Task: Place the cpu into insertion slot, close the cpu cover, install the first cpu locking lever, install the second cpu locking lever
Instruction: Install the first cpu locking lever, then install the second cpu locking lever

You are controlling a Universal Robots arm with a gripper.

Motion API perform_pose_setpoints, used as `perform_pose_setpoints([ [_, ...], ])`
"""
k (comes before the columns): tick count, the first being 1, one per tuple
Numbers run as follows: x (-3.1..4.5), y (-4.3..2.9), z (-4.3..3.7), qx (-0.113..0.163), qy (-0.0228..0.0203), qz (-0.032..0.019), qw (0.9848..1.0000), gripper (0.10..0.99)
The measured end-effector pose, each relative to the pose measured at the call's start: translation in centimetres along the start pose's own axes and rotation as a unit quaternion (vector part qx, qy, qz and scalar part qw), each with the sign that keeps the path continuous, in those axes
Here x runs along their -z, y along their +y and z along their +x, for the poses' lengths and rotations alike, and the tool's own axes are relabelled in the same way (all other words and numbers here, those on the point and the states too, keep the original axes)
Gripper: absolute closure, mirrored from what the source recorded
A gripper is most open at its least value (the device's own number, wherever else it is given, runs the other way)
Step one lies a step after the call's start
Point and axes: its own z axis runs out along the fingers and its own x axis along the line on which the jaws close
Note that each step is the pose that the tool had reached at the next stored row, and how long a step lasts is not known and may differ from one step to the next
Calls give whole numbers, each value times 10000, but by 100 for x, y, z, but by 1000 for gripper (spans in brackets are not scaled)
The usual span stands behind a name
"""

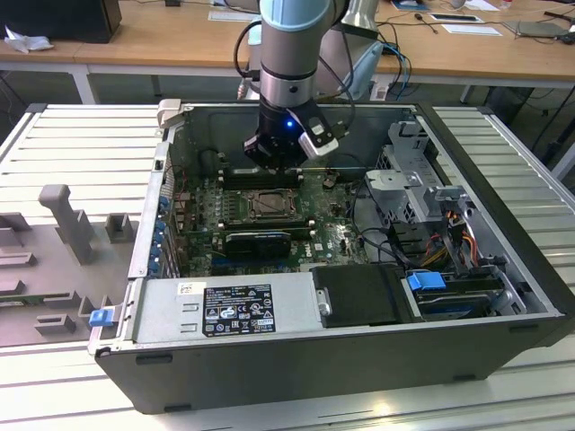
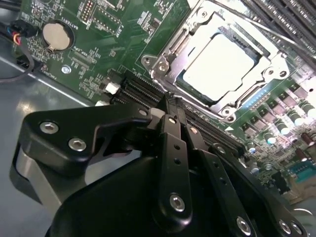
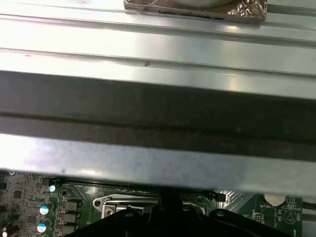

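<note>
The cpu (image 2: 219, 66), a pale silvery square, sits in the insertion slot (image 1: 268, 205) on the green motherboard. The cpu cover (image 2: 174, 47) appears to lie flat around it, with the chip showing through its window. A thin lever rod (image 2: 291, 45) runs along one side of the socket. In the exterior view my gripper (image 1: 277, 163) hangs just above the board, behind the socket. In the second wrist view its black fingers (image 2: 174, 148) are pressed together at the gripper (image 2: 170, 104) tip, holding nothing and a short way off the socket.
The open computer case (image 1: 296, 346) surrounds the board with metal walls. A drive cage and cables (image 1: 431, 215) fill the exterior view's right. Black memory slots (image 1: 256, 241) flank the socket. A coin battery (image 2: 55, 35) sits on the board. Grey fixtures (image 1: 67, 220) stand on the table.
</note>
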Motion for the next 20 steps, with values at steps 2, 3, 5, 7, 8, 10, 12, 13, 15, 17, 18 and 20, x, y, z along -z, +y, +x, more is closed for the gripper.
perform_pose_setpoints([
  [2,2,-16,1,0,0,0,10000,980],
  [3,3,-22,2,-1,0,0,10000,980],
  [5,4,-32,3,-1,0,0,10000,980],
  [7,4,-42,4,-1,0,0,10000,980],
  [8,5,-45,4,-1,0,0,10000,980],
  [10,7,-63,5,0,0,0,10000,980],
  [12,9,-89,7,0,0,0,10000,980],
  [13,10,-92,8,-1,0,0,10000,980],
  [15,11,-104,9,0,0,0,10000,980],
  [17,13,-116,9,-1,0,0,10000,980],
  [18,14,-124,9,-1,0,0,10000,980],
  [20,15,-141,11,-1,0,0,10000,980],
])
